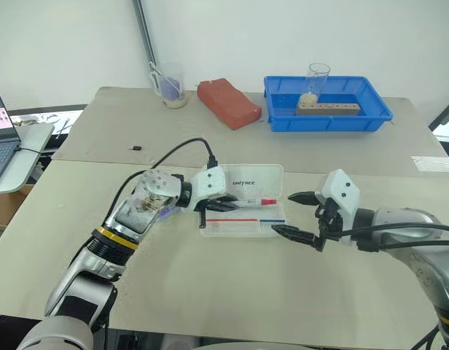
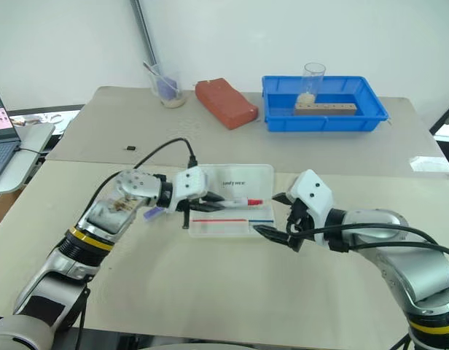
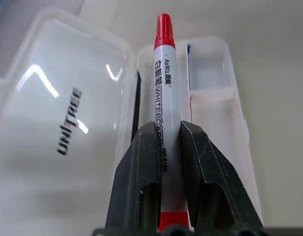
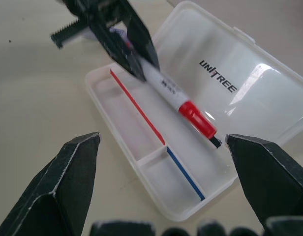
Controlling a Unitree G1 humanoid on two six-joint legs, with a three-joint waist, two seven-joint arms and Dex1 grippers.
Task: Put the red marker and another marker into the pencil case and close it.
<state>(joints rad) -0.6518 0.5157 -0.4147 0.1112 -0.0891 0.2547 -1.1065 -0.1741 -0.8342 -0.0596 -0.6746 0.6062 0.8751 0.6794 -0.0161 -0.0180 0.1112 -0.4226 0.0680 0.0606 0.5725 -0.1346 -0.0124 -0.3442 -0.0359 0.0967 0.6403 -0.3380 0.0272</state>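
Note:
The pencil case (image 1: 243, 227) lies open in the middle of the table, its lid (image 4: 230, 83) with black lettering folded back flat. My left gripper (image 1: 223, 203) is shut on the red marker (image 3: 165, 88), gripping the white barrel near its red tail. The marker hangs slanted over the case's long compartment, red cap (image 4: 196, 119) toward my right gripper. My right gripper (image 1: 283, 213) stands open just off the case's right end, holding nothing. A purple marker end (image 2: 153, 214) peeks out on the table beneath my left wrist; the rest of it is hidden.
Inside the case lie a thin red-and-blue strip (image 4: 141, 110) and a black stick (image 4: 216, 142). At the back stand a blue tray (image 1: 370, 120) with a glass and wooden block, a red-orange pouch (image 1: 228, 102) and a cup (image 1: 171, 87). A laptop (image 1: 2, 138) sits far left.

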